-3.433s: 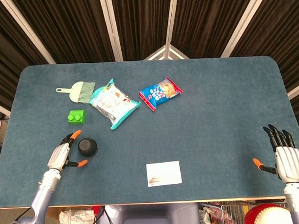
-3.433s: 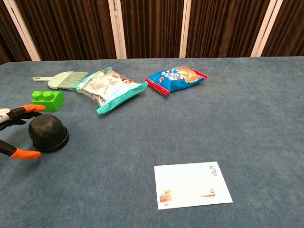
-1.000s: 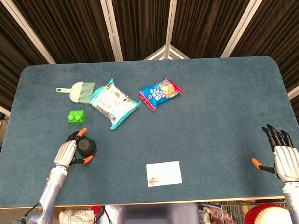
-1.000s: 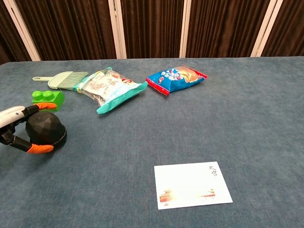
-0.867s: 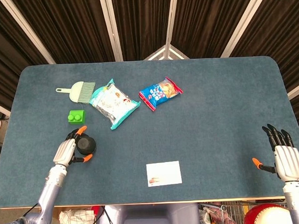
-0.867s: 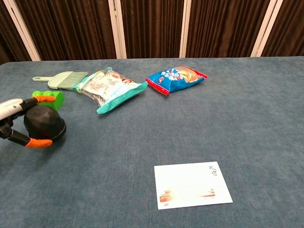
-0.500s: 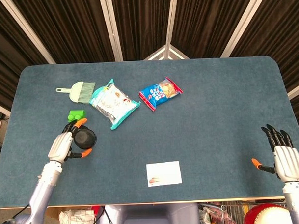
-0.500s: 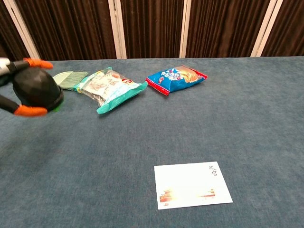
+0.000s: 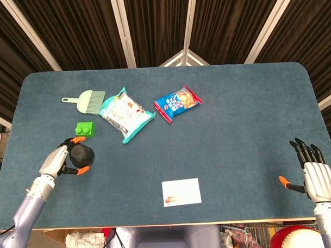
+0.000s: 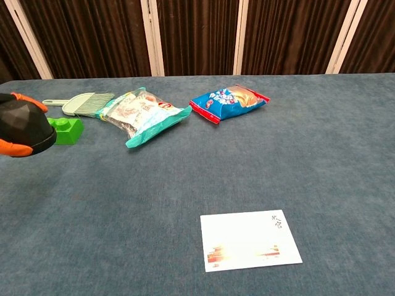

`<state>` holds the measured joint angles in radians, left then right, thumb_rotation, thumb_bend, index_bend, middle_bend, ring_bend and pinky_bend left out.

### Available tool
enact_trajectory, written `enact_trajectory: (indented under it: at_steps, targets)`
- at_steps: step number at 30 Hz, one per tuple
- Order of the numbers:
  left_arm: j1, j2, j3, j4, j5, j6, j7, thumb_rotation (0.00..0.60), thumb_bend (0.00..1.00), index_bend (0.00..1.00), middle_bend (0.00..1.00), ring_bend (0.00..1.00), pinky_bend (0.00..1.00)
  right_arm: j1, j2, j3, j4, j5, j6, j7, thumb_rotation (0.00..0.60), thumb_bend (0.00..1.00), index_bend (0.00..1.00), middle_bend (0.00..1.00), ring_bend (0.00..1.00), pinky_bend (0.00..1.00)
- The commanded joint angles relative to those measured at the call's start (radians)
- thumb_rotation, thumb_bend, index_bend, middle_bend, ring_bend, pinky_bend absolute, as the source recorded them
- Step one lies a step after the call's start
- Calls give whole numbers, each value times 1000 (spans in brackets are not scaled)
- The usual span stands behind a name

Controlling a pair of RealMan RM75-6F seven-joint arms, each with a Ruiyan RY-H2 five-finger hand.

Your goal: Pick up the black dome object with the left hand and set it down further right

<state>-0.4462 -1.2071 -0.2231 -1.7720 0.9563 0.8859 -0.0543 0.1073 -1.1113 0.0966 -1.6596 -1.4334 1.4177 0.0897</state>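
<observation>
Left hand (image 9: 57, 161) holds black dome (image 9: 81, 154) pinched btwn orange fingertips, lifted nr table's (image 9: 236, 116) left edge by green block (image 9: 84, 129); right hand (image 9: 318, 176) idle, fingers apart; carry rightward level, keep pinch firm, lower flat before letting go.

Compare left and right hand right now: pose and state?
The left hand grips the black dome between orange-tipped fingers; the right hand holds nothing, fingers spread and straight. The left hand sits near the green block at the table's left; the right hand sits at the near right corner, away from any object. Both have an orange-tipped thumb.
</observation>
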Motion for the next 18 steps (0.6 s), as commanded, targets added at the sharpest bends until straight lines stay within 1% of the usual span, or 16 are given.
enact_trajectory:
  at_steps: [1,6,9,10,13,16,18]
  targets:
    - [-11,-24,-3,29,11,5,-30,600,589,187,479,0,0,6,-12,3,14,5,-8,-4,600,221,102,66,124,36]
    - [-9,31,-31,-84,62,88,5,600,589,189,480,0,0,5,-12,2,14,4,-5,-4,600,222,102,67,124,36]
    - [-10,70,-45,-159,74,129,38,600,589,190,484,0,0,2,-8,1,10,1,1,-2,600,222,102,66,124,36]
    - [-10,80,-49,-178,78,138,45,600,590,190,487,0,0,13,-6,13,13,10,-10,1,600,222,102,66,124,36]
    - [-10,110,-47,-233,76,161,79,600,589,190,491,0,0,24,-2,22,15,27,-29,5,600,222,102,66,124,36]
    - [-16,97,-20,-218,45,149,106,600,590,190,491,0,0,13,-3,10,11,14,-15,7,600,222,102,66,124,36]
    - [-27,58,7,-164,6,117,112,600,591,193,489,0,0,12,-3,10,12,12,-12,9,600,221,102,66,124,36]
